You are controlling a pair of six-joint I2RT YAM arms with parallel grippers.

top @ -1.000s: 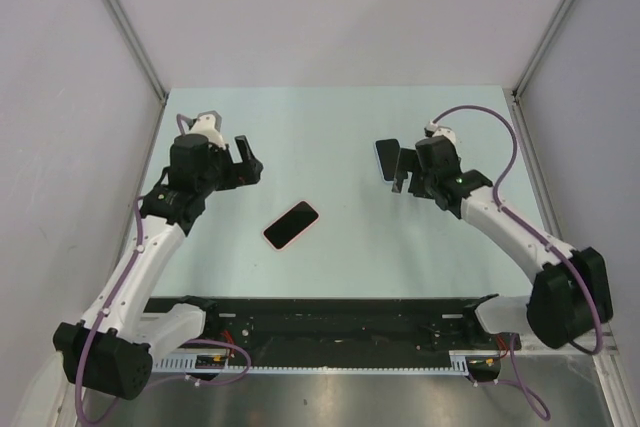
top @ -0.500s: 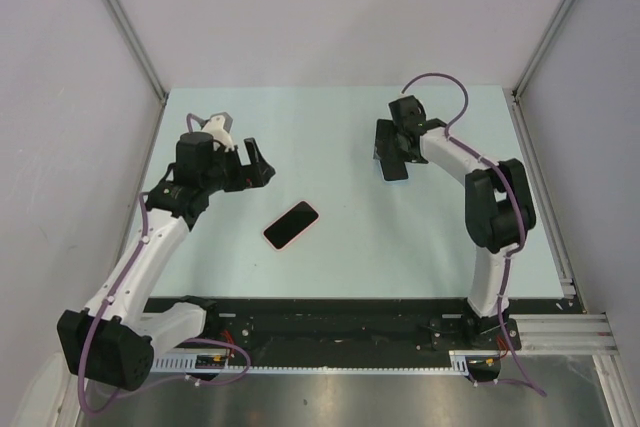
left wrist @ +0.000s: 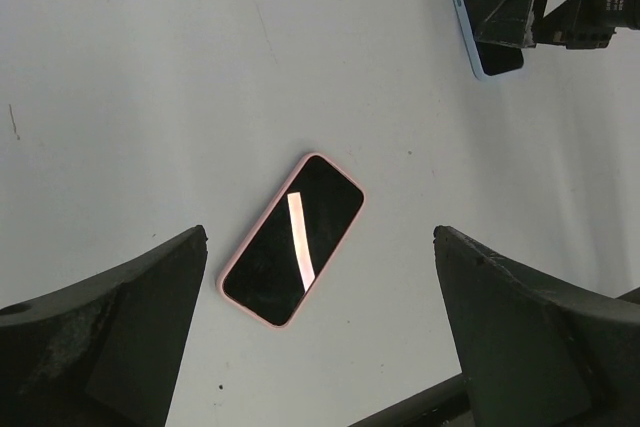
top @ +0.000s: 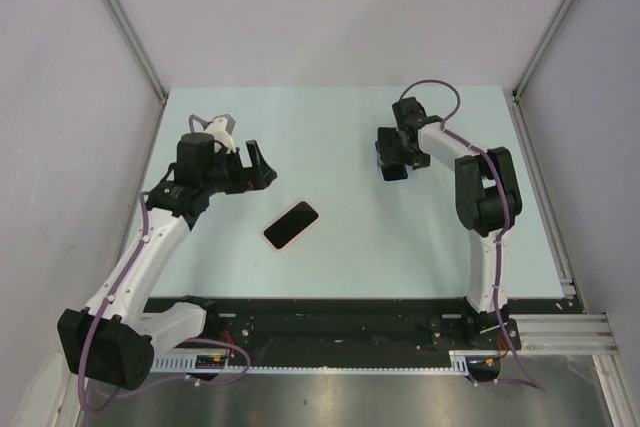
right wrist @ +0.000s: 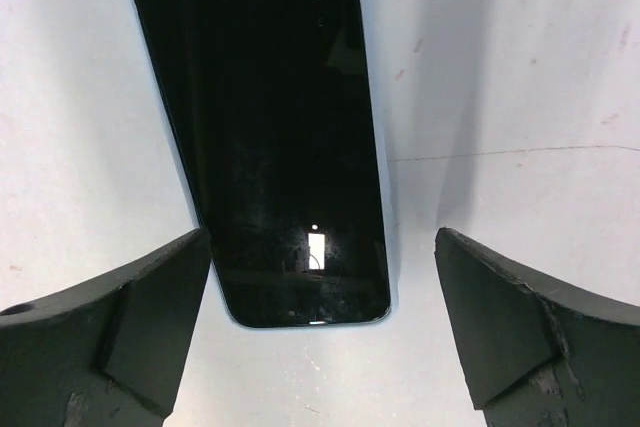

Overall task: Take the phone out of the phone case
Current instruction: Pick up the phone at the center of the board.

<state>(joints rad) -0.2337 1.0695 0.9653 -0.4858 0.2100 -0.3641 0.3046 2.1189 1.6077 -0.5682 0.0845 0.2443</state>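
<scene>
The left gripper (top: 256, 165) hangs with jaws spread wide and empty, just up and left of the pink-cased phone (top: 291, 224), which lies flat mid-table (top: 330, 117), untouched. Further right, the right gripper (top: 393, 151), equally wide and empty, hovers over a blue-cased phone (right wrist: 268, 137). From above that phone is mostly hidden, but the right wrist view shows its dark screen between the fingers.

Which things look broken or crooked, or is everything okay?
Nothing looks broken. The pink-cased phone lies flat at a slant mid-table, and the blue-cased phone lies flat farther back, both screen up with no cracks showing. Only faint scuffs mark the table.
</scene>
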